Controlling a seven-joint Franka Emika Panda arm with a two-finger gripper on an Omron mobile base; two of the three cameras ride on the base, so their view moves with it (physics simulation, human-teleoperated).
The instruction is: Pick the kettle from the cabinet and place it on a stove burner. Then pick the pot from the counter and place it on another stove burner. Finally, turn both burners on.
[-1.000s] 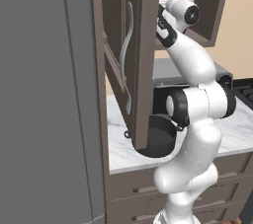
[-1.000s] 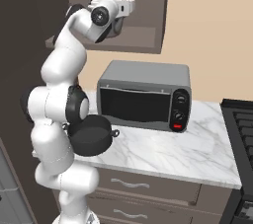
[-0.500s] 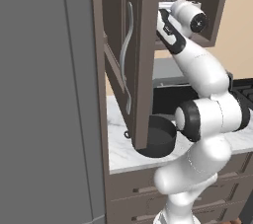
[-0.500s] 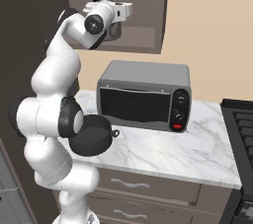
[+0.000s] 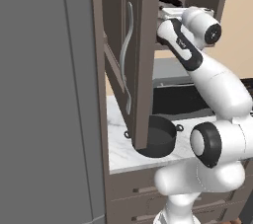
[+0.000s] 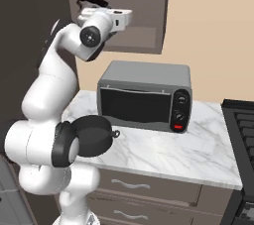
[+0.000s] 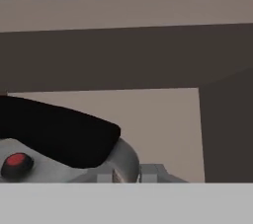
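Moved: arm's elbow has swung lower and further out from the cabinet (image 5: pixel 143 45) since a second ago, while the hand stays up at the open shelf; pot and oven lie as before.
Gripper: up inside the cabinet opening (image 6: pixel 94 2), wrist level with the shelf; in the right base view only the black arch above the hand shows at its tips.
Fingers: drawn nearly together – the black handle runs across the left half of the hand view just above them, so they look clamped on it, though the contact itself is hidden.
Kettle: in the cabinet (image 7: pixel 74 161), seen close from the hand – grey domed lid with a red knob at the left, the arched black handle sweeping over it, the handle's grey curved end to the right.
Pot: on the counter (image 6: pixel 96 135), dark and round, one loop handle pointing toward the oven; the arm's elbow joint overlaps its near side in the right base view.
Counter: white marbled slab (image 6: pixel 168 152) over brown drawers – pot at its left part, oven behind.
Oven: grey toaster oven (image 6: pixel 146 95) against the wall, just beside the pot, under the cabinet.
Burners: black grates (image 6: pixel 243 125) at the far right edge, well apart from the pot.
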